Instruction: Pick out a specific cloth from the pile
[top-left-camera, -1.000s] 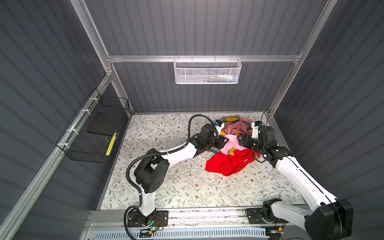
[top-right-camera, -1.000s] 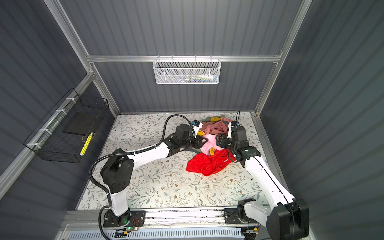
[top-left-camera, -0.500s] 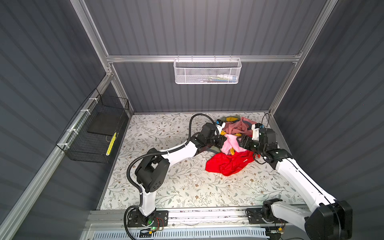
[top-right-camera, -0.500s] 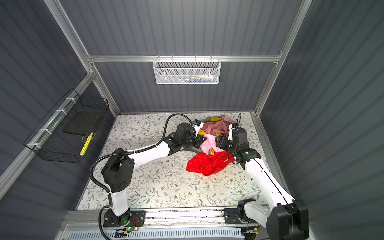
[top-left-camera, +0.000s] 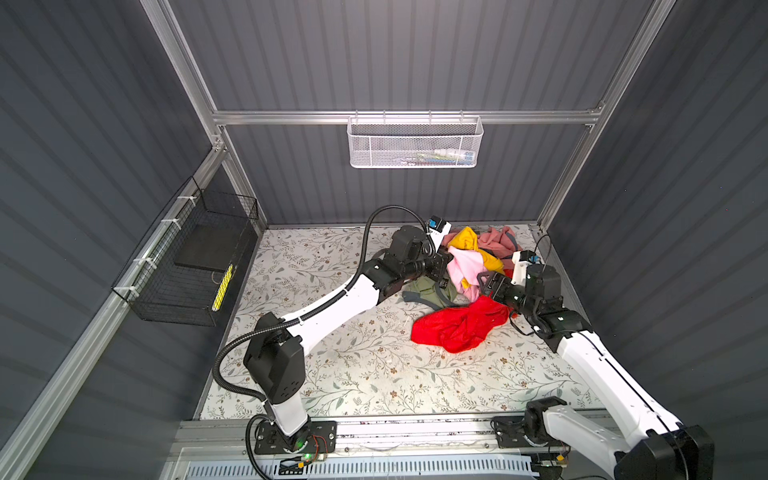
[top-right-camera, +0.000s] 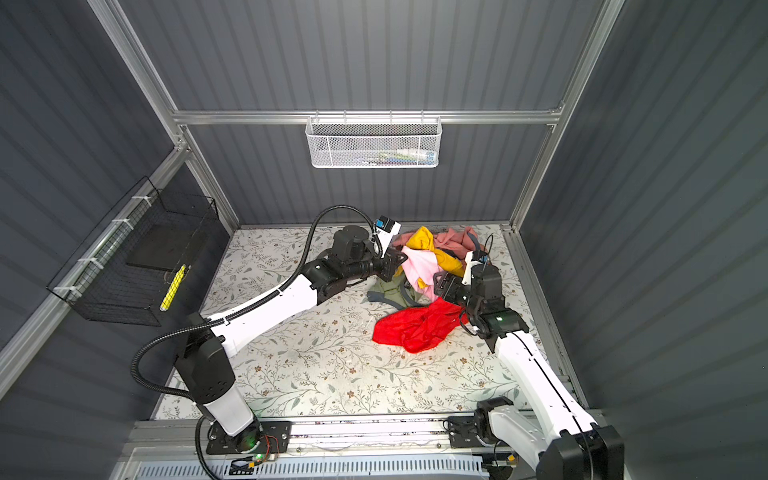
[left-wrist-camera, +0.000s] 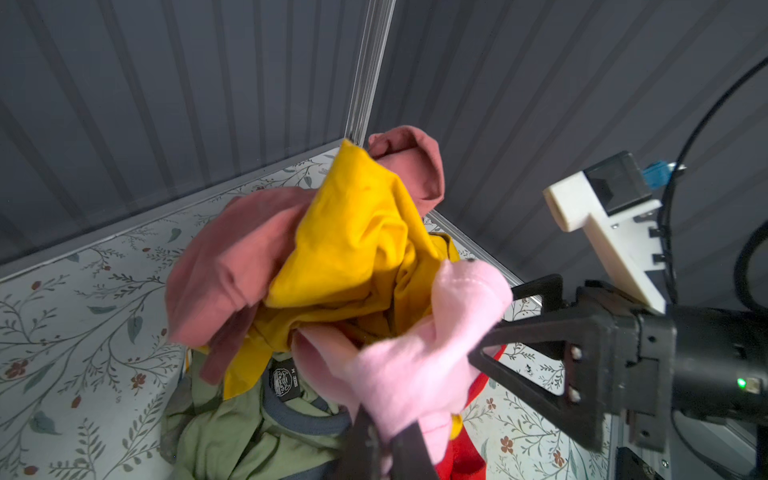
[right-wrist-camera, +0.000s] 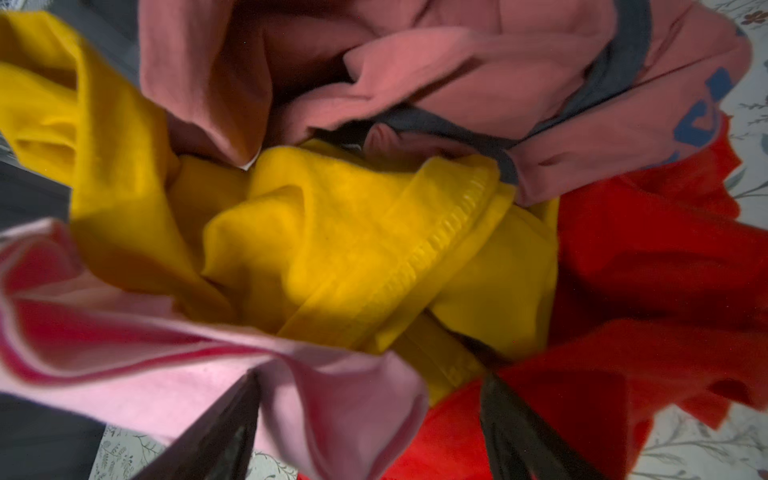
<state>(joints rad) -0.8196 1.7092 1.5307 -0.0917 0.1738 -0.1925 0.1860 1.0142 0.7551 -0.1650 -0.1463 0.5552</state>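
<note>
Left wrist view shows the left pincer (left-wrist-camera: 386, 432) clenched tight on the pink cloth (left-wrist-camera: 415, 365), so the grab looks done. What is left, I think, is to pull that cloth out and away, because it is not free yet. It is bunched up just beside the red cloth (top-left-camera: 457, 326) and touches the yellow cloth (left-wrist-camera: 357, 232) in the pile (top-left-camera: 494, 241). A green cloth (left-wrist-camera: 216, 432) lies on the surface (top-left-camera: 353, 365) near the red cloth too. Right wrist view shows the right pincer (right-wrist-camera: 372, 376) wide open and holding nothing. A fold of the pink cloth lies right against one of its fingers (right-wrist-camera: 232, 428). In both top views the left arm is stretched long and low over the surface, and its pincer ends at the pink cloth. The right arm is bent at the elbow. Its pincer sits just over the red cloth's edge and points at the pink cloth. The yellow cloth might get dragged along when the pink one is pulled, I think.
</note>
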